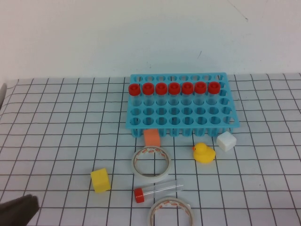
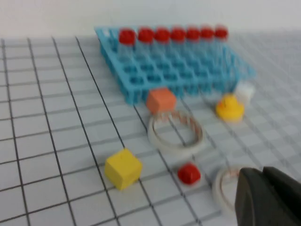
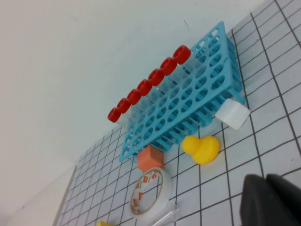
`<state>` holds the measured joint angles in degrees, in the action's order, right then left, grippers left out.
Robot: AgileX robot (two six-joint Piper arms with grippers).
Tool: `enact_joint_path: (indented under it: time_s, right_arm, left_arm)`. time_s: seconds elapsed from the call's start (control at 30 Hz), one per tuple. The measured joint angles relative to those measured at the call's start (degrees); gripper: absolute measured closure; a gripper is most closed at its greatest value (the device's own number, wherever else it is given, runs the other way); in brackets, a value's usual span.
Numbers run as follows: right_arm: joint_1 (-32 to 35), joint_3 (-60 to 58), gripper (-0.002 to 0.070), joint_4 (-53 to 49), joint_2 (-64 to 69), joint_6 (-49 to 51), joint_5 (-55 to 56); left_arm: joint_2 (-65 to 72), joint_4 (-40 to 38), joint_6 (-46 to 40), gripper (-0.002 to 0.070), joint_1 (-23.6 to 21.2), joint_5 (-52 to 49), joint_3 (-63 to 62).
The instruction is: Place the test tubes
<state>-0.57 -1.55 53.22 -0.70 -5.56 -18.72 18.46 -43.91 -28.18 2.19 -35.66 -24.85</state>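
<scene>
Well beyond the left gripper, clenched empty at the table's near left corner, stands the blue rack. Seven red-capped tubes stand upright in its second row from the far side. The right gripper, also clamped on nothing, faces the rack's near side. Two tape rolls lie to the left gripper's right. Between them the loose test tube lies on its side, clear with a red cap. Just ahead of the right gripper are a yellow duck and a white cube. The yellow cube lies nearest the left gripper, and the orange cube touches the rack.
</scene>
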Motion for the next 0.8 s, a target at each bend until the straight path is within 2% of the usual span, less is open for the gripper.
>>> enact_joint_path:
  time_s: [0.1,0.13,0.43,0.57,0.8]
  right_arm:
    - [0.0,0.0,0.0678,0.0,0.0,-0.9,0.0]
    - [0.0,0.0,0.0678,0.1,0.0,-1.7,-0.1]
    - [0.0,0.0,0.0678,0.1,0.0,-6.7,-1.6]
    - [0.0,0.0,0.0678,0.1,0.0,-6.9,-1.6]
    - [0.0,0.0,0.0678,0.1,0.0,-7.7,-1.8]
  left_arm:
    - [9.1,3.1,-6.0,0.0676,0.0,-8.1,-7.7]
    - [14.4,3.6,-10.7,0.0676,0.0,-10.9,-11.9]
    - [32.9,7.9,-18.4,0.0676,1.1,-12.8,-21.5]
    - [38.5,10.8,-17.5,0.0676,5.3,-12.8,-25.6]
    - [46.6,22.4,-10.7,0.0676,16.8,-14.5,-32.6]
